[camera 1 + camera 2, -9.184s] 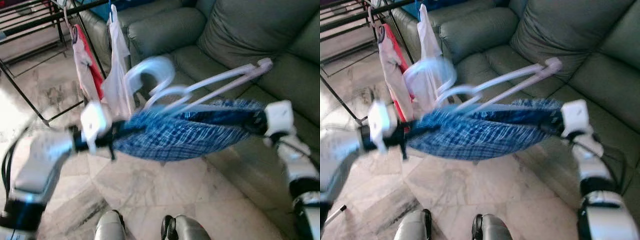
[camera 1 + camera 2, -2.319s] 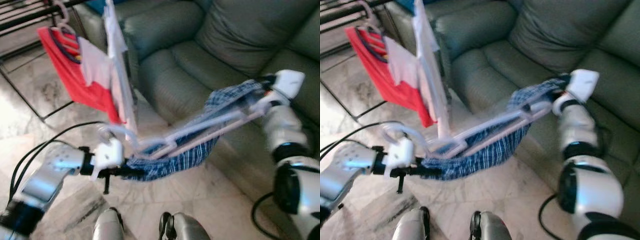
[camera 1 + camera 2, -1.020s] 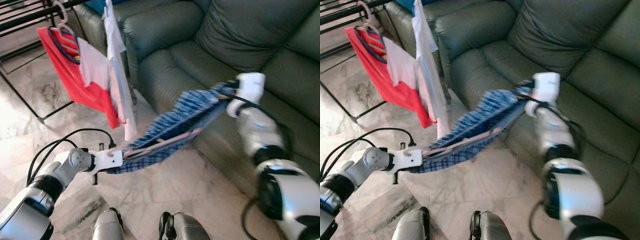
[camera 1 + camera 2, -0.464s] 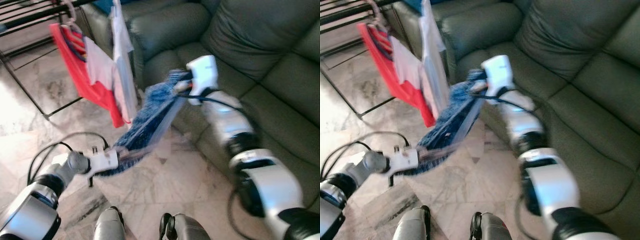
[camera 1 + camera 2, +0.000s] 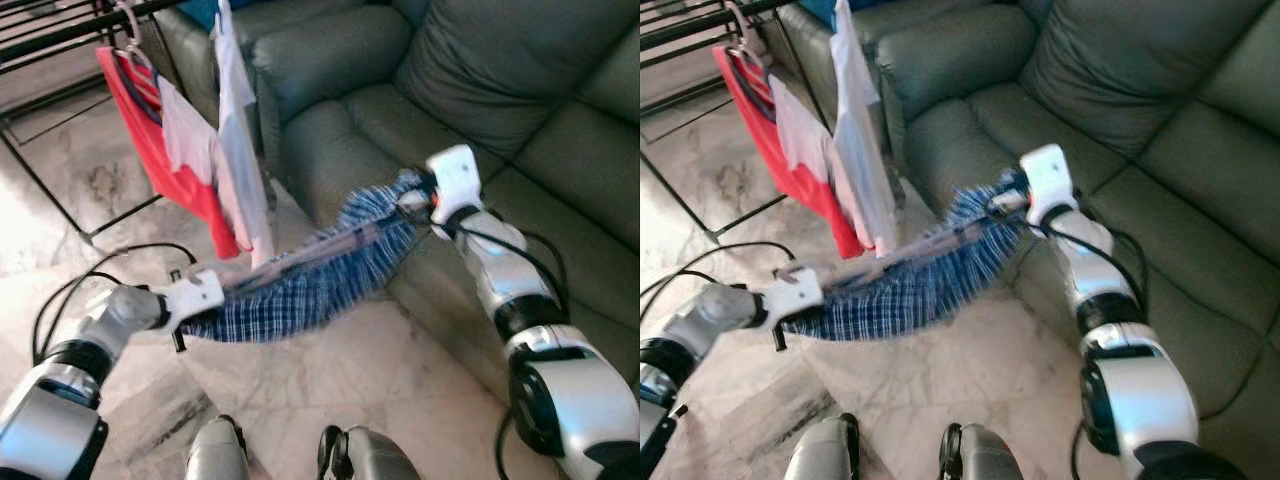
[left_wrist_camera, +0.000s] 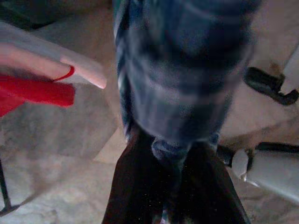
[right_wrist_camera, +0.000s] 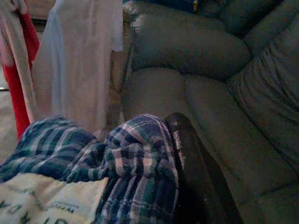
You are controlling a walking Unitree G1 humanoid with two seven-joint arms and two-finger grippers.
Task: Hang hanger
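A blue plaid garment [image 5: 320, 275] on a pale plastic hanger [image 5: 345, 243] hangs stretched between both arms, above the marble floor [image 5: 380, 370] beside the green sofa [image 5: 480, 90]. The left end effector [image 6: 170, 154] pinches one end, the right end effector [image 7: 163, 140] the other. Judged soft, light and saggy; the stiff hanger gives the surer hold. The drying rack [image 5: 60, 30] stands near.

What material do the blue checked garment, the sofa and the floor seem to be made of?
Blue checked garment: looks like thin woven cloth, matte; it sags and bunches between the left gripper and right gripper.
Sofa: grey-green, probably leather or imitation leather; smooth, faintly shiny, with soft creases.
Floor: likely polished marble or marble-look tile; pale, veined, with visible joints.
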